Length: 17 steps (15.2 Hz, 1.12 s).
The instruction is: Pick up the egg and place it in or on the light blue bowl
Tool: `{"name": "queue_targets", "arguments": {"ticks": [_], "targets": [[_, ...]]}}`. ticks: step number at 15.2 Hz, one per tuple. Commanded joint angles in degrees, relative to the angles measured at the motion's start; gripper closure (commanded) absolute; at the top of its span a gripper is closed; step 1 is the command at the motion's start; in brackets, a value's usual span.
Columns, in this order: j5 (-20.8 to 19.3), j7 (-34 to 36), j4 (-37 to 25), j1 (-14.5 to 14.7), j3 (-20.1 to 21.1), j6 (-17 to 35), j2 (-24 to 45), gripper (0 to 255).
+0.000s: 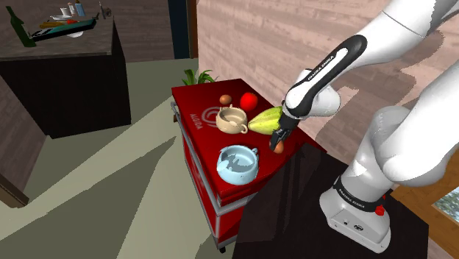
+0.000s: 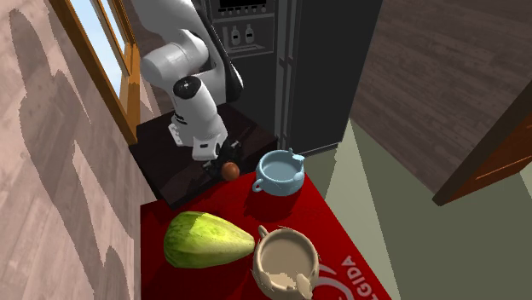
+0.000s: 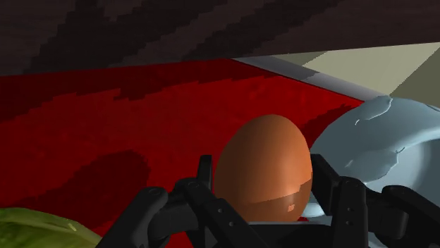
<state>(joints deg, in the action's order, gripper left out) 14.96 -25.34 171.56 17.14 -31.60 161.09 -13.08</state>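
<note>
A brown egg (image 3: 264,165) stands upright between the two black fingers of the gripper (image 3: 262,184), which press against its sides and appear clamped on it. It is low over the red worktop (image 1: 193,99), at the edge nearest the robot's stand and near the light blue bowl (image 1: 237,163). The egg is likely light, stiff, smooth and easily cracked. A gentle hold across its widest middle seems safest, since the rounded shell could slip.

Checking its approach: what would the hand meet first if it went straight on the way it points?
The egg, sitting right in front of the hand; behind it, probably the red tabletop.
</note>
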Motion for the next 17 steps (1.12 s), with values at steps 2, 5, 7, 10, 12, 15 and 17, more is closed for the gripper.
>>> {"name": "queue_targets", "arguments": {"ticks": [2, 5, 7, 10, 12, 15, 17], "targets": [[-6.1, 4.6, 0.2, -5.1, 3.4, -3.7, -4.0, 255], [-9.4, 7.4, 0.1, -8.4, 5.8, -7.5, -7.8, 255], [-11.0, 8.8, -0.1, -9.9, 7.0, -10.0, -10.2, 255], [-12.7, 10.5, -0.5, -11.7, 8.5, -13.9, -13.6, 255], [-13.5, 11.4, -0.9, -12.6, 9.3, -16.4, -15.7, 255], [-14.3, 12.6, -1.7, -13.7, 10.4, -20.1, -18.7, 255], [-14.7, 13.2, -2.3, -14.2, 11.0, -22.5, -20.5, 255]]}}
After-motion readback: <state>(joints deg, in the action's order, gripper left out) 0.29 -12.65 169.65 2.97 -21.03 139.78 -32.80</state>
